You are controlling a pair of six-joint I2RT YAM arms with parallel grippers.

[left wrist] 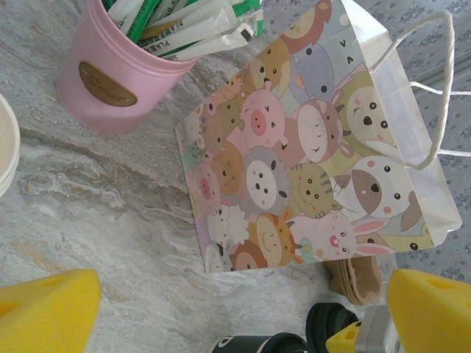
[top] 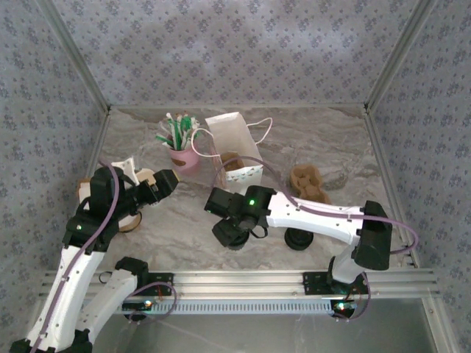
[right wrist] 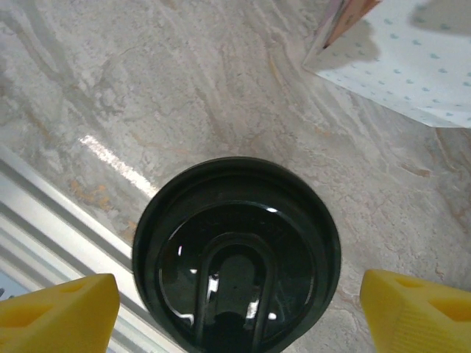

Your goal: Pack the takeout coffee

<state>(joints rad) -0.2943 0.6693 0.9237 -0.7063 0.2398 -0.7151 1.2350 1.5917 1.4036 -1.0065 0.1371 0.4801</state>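
Though beneath right gripper (right wrist: 237,312), takeout coffee (right wrist: 235,250), cup wall hidden

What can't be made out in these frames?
- Takeout coffee: cup body hidden under its own lid, right wrist view.
- Brown item: half behind the paper bag, left wrist view; unidentifiable.
- Cream cups: cut off by the left edge, left wrist view.
- Pink cup's label: too small to read, left wrist view.

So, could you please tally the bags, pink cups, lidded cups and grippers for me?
Bag: 1
Pink cup: 1
Lidded cups: 2
Grippers: 2, left gripper and right gripper
Total: 6
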